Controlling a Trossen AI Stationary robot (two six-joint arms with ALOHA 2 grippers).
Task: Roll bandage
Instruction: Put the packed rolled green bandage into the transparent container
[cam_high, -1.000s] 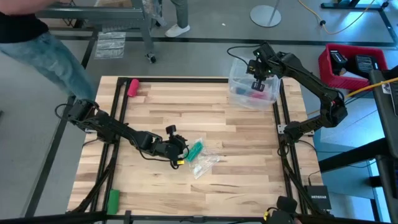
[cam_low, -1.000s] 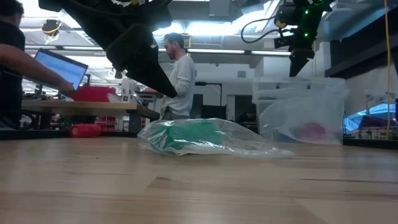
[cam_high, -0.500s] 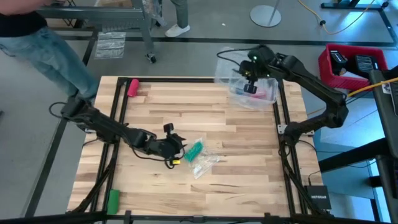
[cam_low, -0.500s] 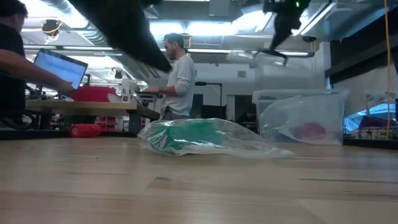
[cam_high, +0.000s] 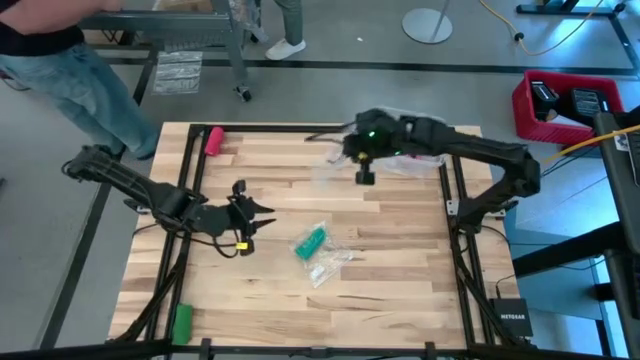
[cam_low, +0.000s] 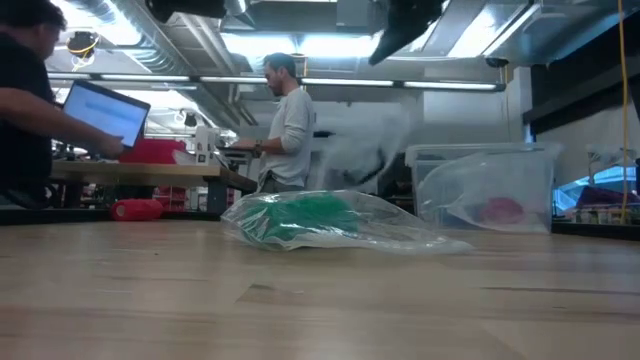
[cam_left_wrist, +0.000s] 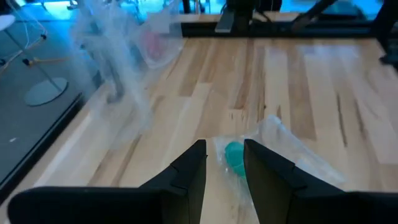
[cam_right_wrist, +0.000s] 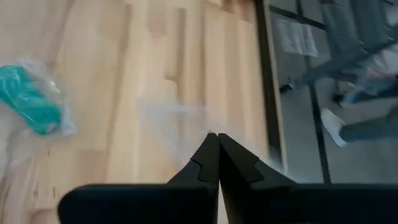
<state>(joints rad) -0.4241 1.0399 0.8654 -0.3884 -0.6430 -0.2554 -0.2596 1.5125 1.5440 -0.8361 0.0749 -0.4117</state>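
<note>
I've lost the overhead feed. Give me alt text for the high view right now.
A teal bandage in a clear plastic bag lies mid-table on the wooden table. The left gripper sits apart from it, fingers open; the right gripper, fingers shut, carries a clear bag over the far side.

Two dark jointed arms, black cabling looped along the links, a yellow marking seen near the left gripper, a green light glowing by the right gripper, fingers matte black, wedge-shaped
</note>
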